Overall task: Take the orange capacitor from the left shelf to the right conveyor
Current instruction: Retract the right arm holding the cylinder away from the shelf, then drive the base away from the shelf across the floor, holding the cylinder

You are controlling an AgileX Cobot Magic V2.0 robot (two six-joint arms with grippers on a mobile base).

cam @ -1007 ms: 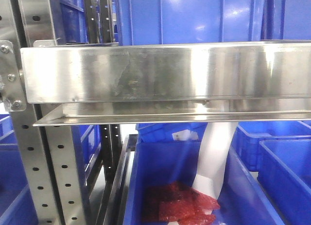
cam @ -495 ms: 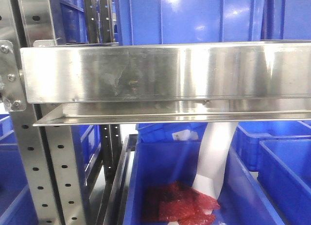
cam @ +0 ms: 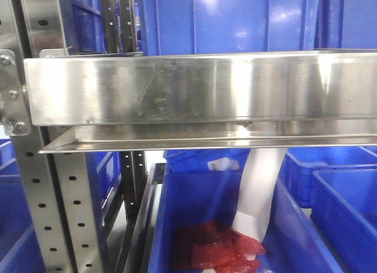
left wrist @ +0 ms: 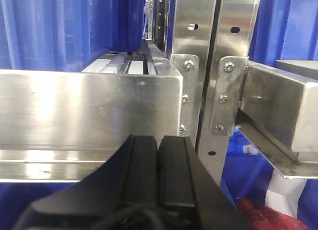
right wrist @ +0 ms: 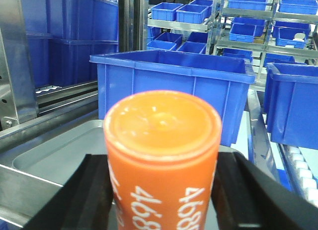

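The right gripper (right wrist: 166,202) is clamped on the orange capacitor (right wrist: 162,140), the left gripper (left wrist: 159,163) pressed together and empty — the pick looks done, the carry to the unseen conveyor is left.

Orange capacitor (right wrist: 163,160): fills the lower centre of the right wrist view. Stands upright, with the flat glossy top facing up and white digits running vertically down the side. Sits clamped between the black fingers (right wrist: 92,195) of the right gripper (right wrist: 163,202).

Left shelf (cam: 200,87): spans the front view from edge to edge as a tall, shiny, smudged stainless-steel lip. Bolts at far left to perforated grey uprights (cam: 41,208). Shows again across the left of the left wrist view.
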